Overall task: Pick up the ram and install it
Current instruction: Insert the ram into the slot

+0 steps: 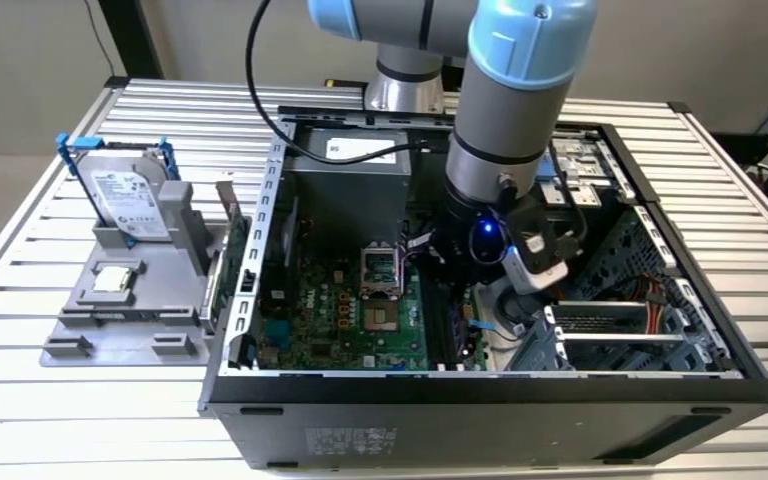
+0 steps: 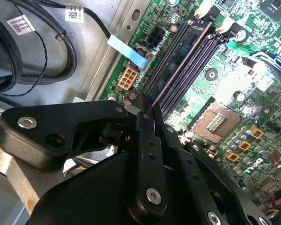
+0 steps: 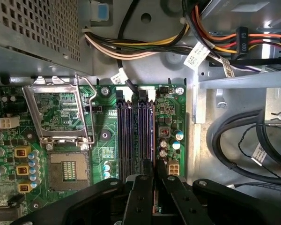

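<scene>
Jaws are clamped on the thin dark ram stick [image 2: 175, 65]. Black gripper [image 2: 152, 110] sits low inside the big open black computer case [image 1: 491, 385], over the green motherboard [image 3: 107, 140]. Stick's seated edge-on, long axis running along the memory slots [image 3: 136, 136].

The gripper [image 2: 153, 110] stands inside the open computer case [image 1: 491, 385], above the memory slots [image 3: 136, 131]. The ram [image 2: 178, 61] stands edge-on in 1 slot, between the gripper's fingers. Just beside the slots sit capacitors [image 3: 170, 138] and a tan-orange connector [image 3: 173, 168]. The raised socket frame [image 3: 61, 110] stands on the other side. A black cable loop [image 3: 234, 140] and a wire bundle [image 3: 145, 47] crowd the metal wall. The worktop [image 1: 37, 400] beside the case lies open.
</scene>
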`<state>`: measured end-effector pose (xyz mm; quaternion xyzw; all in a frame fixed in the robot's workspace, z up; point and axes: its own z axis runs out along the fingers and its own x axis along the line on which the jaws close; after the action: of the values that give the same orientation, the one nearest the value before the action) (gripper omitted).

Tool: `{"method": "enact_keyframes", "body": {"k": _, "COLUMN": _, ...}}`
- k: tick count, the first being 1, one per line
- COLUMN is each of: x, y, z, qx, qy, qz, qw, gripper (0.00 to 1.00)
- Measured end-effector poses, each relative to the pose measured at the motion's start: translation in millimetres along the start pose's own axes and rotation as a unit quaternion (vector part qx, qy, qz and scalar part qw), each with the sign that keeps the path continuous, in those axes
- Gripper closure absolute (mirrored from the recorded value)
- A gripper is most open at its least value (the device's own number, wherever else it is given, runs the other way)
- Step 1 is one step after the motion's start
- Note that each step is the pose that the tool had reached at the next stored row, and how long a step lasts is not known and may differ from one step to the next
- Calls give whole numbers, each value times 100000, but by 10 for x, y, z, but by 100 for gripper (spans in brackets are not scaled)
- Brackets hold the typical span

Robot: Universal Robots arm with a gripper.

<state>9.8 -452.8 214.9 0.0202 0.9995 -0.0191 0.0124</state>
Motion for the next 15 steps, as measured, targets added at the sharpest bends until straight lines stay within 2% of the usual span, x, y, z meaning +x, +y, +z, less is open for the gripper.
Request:
{"method": "enact_keyframes", "body": {"k": 4, "x": 2, "y": 1, "z": 59, "qx": 20, "qy": 13, "qz": 5, "qw": 100000, "gripper": 100}}
{"method": "enact_keyframes", "body": {"k": 11, "x": 1, "y": 2, "z": 59, "qx": 23, "qy": 372, "qz": -18, "qw": 99999, "gripper": 100}}
{"method": "enact_keyframes", "body": {"k": 12, "x": 2, "y": 3, "z": 60, "qx": -6, "qy": 442, "qz": -8, "qw": 99999, "gripper": 0}}
{"method": "enact_keyframes", "body": {"k": 15, "x": 1, "y": 3, "z": 60, "qx": 22, "qy": 561, "qz": -20, "qw": 99998, "gripper": 0}}
